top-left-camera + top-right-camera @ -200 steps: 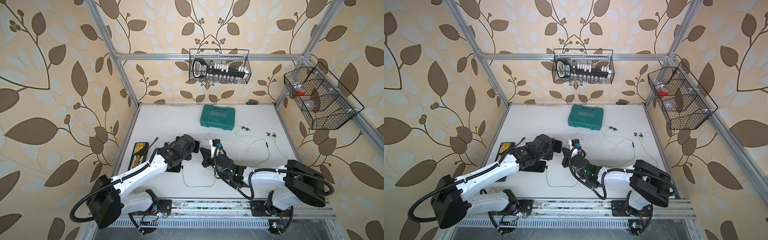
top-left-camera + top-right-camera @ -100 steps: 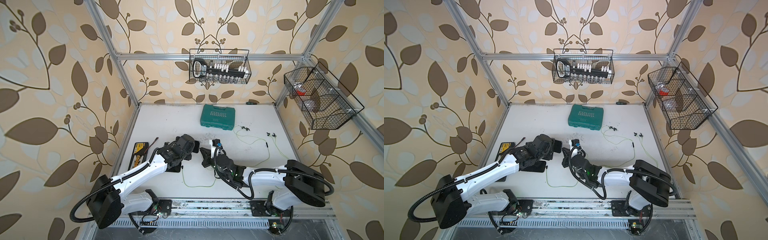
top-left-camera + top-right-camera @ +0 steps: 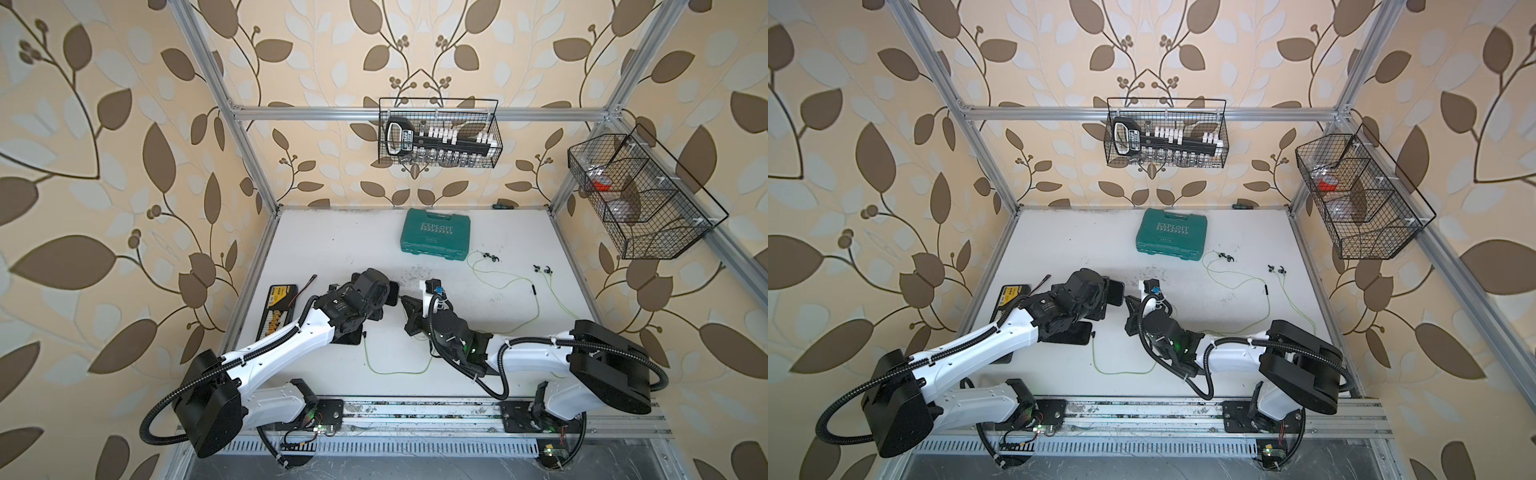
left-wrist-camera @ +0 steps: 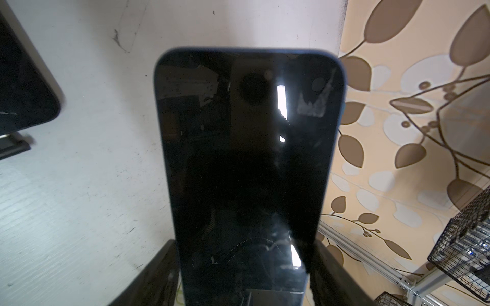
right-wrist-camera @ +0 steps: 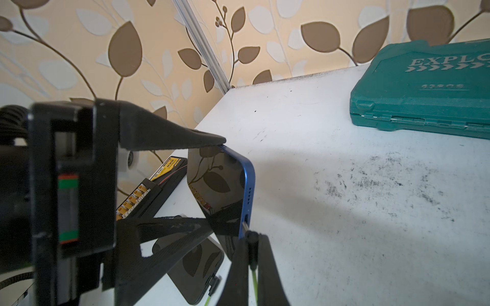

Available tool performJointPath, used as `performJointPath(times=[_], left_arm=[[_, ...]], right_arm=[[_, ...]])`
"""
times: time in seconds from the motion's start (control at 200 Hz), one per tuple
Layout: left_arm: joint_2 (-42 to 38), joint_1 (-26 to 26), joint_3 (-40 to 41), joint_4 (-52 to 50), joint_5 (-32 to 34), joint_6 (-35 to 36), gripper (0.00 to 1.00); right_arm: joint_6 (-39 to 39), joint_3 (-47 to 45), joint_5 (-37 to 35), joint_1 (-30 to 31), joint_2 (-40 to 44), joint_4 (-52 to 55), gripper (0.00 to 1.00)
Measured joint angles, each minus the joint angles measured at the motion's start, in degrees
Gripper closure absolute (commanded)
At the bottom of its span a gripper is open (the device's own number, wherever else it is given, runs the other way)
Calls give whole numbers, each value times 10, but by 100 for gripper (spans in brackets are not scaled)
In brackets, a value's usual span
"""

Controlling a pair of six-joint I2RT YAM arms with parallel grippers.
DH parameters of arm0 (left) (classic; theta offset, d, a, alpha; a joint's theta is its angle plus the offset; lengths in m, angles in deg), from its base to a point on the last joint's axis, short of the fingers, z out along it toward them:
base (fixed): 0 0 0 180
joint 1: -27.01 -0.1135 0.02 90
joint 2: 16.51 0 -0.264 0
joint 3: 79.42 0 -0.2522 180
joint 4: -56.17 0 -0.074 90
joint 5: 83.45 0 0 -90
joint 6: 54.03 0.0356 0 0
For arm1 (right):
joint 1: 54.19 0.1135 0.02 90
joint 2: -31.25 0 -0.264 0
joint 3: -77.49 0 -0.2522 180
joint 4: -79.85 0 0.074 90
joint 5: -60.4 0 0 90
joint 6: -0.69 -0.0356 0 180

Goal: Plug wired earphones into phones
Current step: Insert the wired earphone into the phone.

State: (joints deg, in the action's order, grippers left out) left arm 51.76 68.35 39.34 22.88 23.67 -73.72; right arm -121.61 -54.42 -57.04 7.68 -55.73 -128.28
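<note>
My left gripper (image 4: 244,265) is shut on a black, blue-edged phone (image 4: 246,159) (image 3: 392,292), held off the table with its end sticking out toward the right arm. My right gripper (image 5: 252,237) is shut on a small black earphone plug (image 5: 251,235). The plug's metal tip is at the port in the phone's blue bottom edge (image 5: 248,190). A yellow-green cable (image 5: 254,278) runs back between the fingers. A second phone (image 5: 191,275) lies flat on the table under the left arm, with a plug (image 5: 214,284) in it. The earphones' cables (image 3: 395,371) and earbuds (image 3: 488,257) lie across the table.
A teal toolbox (image 3: 436,235) sits at the back of the table. A black-and-yellow bit case (image 3: 278,309) lies along the left edge. Wire baskets hang on the back wall (image 3: 438,133) and the right wall (image 3: 640,199). More earbuds (image 3: 542,270) lie at the right.
</note>
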Motion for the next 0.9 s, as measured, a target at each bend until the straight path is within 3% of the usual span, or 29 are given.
performJointPath(times=[0.9], left_arm=[[1, 4, 0, 0, -5, 0, 63]], right_arm=[[4, 0, -11, 0, -2, 1, 100]])
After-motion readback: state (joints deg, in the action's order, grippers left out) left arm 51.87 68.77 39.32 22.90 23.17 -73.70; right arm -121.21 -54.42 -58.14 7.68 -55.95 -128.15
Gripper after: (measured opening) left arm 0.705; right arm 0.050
